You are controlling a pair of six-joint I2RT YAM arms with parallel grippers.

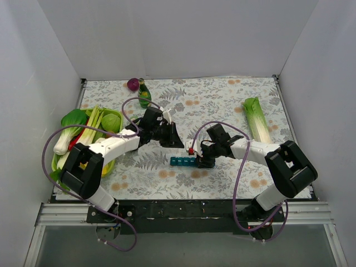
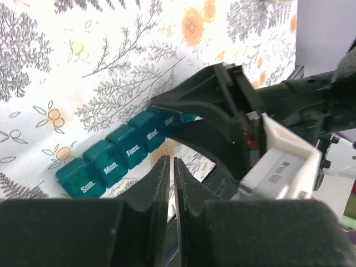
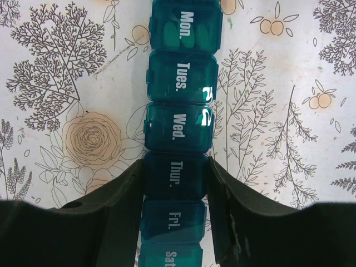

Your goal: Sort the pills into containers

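The long narrow teal-blue plastic pill organiser (image 1: 182,162) lies flat on the table (image 1: 222,105) with its floral cloth, about midway between the left and right edges and nearer the near edge than the far one. Its long axis runs left to right, parallel to the near edge. The "Sun." end points toward the left edge, and the day labels run on through "Mon.", "Tues." and "Wed." toward the right. All the lids in view are down. In the right wrist view, lighter oval shapes show through the "Mon." lid.

The right gripper (image 1: 204,161) reaches over the organiser's right-hand part. Its two dark fingers (image 3: 119,194) straddle the strip across its width and press against both long sides at the "Thur." compartment – a pinch on the organiser.

The left gripper (image 1: 177,142) hangs just beyond the strip on the far side, apart from it. Its fingers are pressed together – only a thin slit shows between them, and nothing can be seen held there.

A dark green bottle with a yellow label (image 1: 144,95) and a purple onion (image 1: 133,84) sit at the far edge. A lime-green tray of vegetables (image 1: 107,166) sits by the left edge, and a pale green cabbage (image 1: 257,119) lies by the right edge.
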